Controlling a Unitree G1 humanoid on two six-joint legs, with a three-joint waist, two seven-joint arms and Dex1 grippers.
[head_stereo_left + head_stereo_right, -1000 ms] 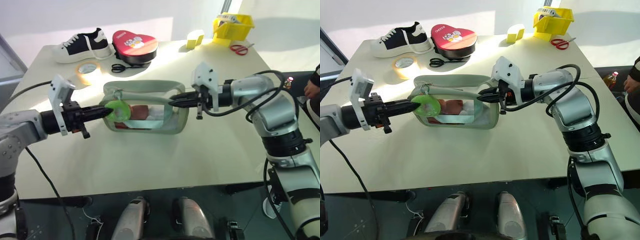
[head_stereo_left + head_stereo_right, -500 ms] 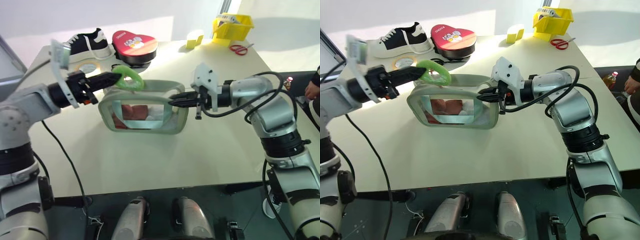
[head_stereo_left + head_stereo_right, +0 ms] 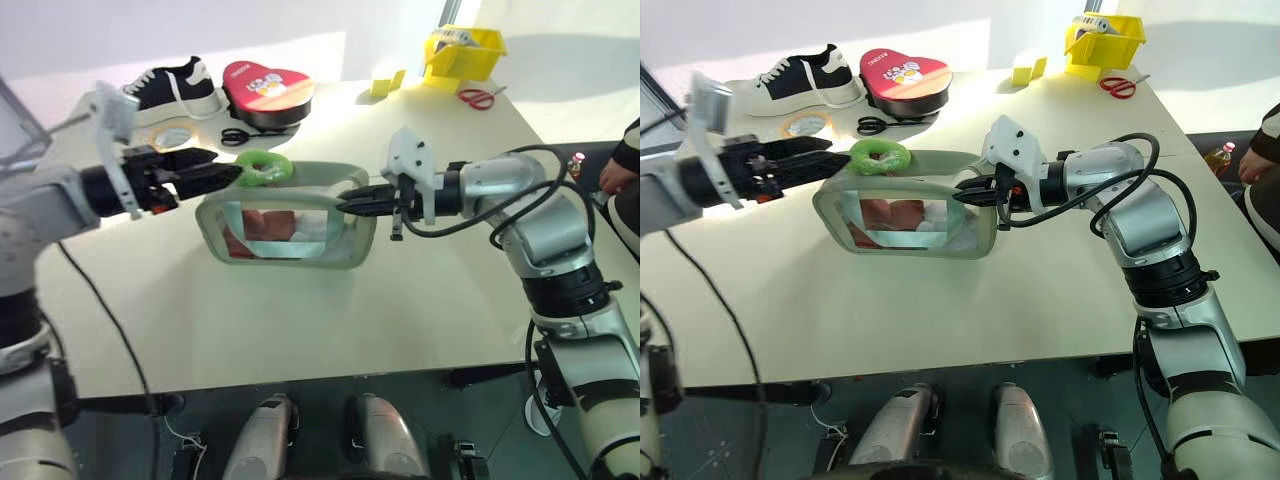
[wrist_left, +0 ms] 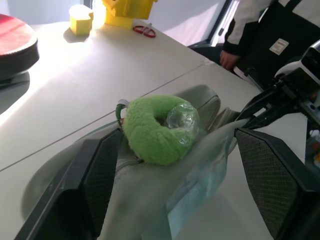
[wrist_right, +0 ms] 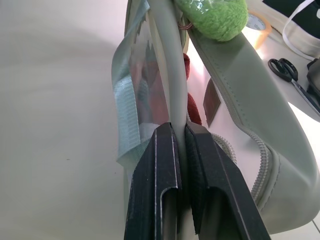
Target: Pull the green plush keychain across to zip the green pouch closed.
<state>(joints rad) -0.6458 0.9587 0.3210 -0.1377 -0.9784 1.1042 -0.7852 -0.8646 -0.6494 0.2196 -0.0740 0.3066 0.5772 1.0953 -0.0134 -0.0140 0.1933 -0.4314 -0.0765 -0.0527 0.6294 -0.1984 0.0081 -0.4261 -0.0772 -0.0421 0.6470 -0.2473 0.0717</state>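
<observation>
The green pouch (image 3: pixel 290 228) stands on its long edge mid-table, red and white contents showing through its clear side. On its top left corner lies the green plush keychain (image 3: pixel 263 167), a fuzzy ring. My left gripper (image 3: pixel 222 167) is open just left of the keychain, pointing at it. In the left wrist view the keychain (image 4: pixel 157 127) sits between and just past the spread fingers (image 4: pixel 100 170), gripped by neither. My right gripper (image 3: pixel 346 203) is shut on the pouch's right end, and the right wrist view shows its fingers (image 5: pixel 162 165) clamped on the pouch's rim (image 5: pixel 167 75).
At the back of the table are a black-and-white shoe (image 3: pixel 170 88), a red heart-shaped case (image 3: pixel 268 90), a tape roll (image 3: pixel 172 135), black scissors (image 3: pixel 238 135), a yellow block (image 3: pixel 388 78), a yellow bin (image 3: pixel 465 50) and red scissors (image 3: pixel 478 97). A person's hand (image 3: pixel 612 175) is at the right edge.
My left gripper lifted the keychain from the pouch's left end to its top, then opened and let it go. The pouch now stands more upright. The right gripper has not moved.
</observation>
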